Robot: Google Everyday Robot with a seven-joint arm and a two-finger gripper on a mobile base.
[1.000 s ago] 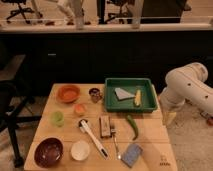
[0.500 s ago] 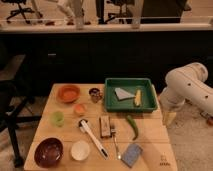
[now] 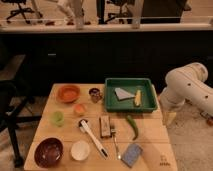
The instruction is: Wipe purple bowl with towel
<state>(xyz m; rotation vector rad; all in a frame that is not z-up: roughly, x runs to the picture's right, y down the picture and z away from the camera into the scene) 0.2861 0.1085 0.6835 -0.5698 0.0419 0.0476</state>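
While the towel [image 3: 122, 93] lies left-to-right in the green tray [image 3: 131, 108], the end effector [image 3: 169, 117] hangs wide beside the table [image 3: 150, 145].

Your towel [image 3: 121, 93] lies in the green tray [image 3: 131, 108]; the purple bowl [image 3: 48, 152] sits front-left on the table [image 3: 152, 145]; the gripper [image 3: 170, 118] hangs beside its right edge, fingers spread.

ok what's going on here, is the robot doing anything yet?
Nothing is being handled yet. The robot's arm is off the right side of the table, with its end effector hanging open and empty beside the table edge. The towel lies in the green tray at the back right. The purple bowl sits at the near left corner, untouched.
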